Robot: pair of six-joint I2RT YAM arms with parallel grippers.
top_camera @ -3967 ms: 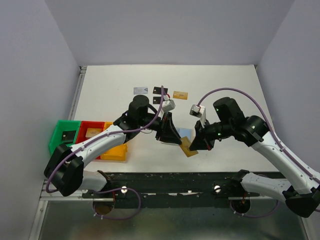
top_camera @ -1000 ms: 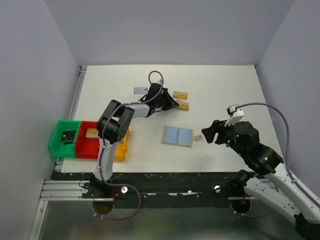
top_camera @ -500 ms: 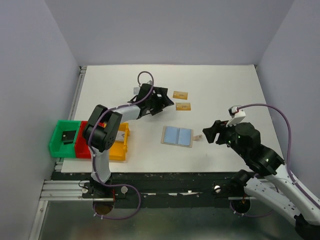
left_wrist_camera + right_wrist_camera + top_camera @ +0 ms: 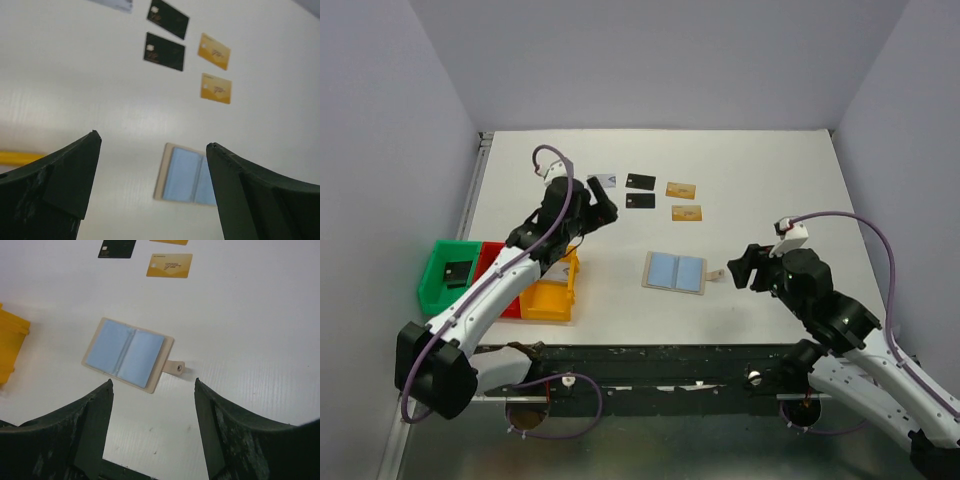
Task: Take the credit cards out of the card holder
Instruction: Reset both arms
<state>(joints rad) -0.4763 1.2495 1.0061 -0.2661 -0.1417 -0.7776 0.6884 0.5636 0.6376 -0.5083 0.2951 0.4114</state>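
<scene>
White matte surface (image 4: 770, 170), faintly ribbed in the wrist views, enclosed on three sides by plain pale lavender-grey panels: back wall (image 4: 660, 60), left wall (image 4: 380, 150) and right wall (image 4: 910, 120). A metal strip (image 4: 472, 200) edges its left side. A black rail (image 4: 670, 358) runs along the near edge, above a dull grey metal sheet (image 4: 670, 450). Lighting is even, with soft shadows.

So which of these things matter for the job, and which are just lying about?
Job: card holder, black cards, gold cards, silvery card.
Lying about: green bin, red bin, yellow bin.
</scene>
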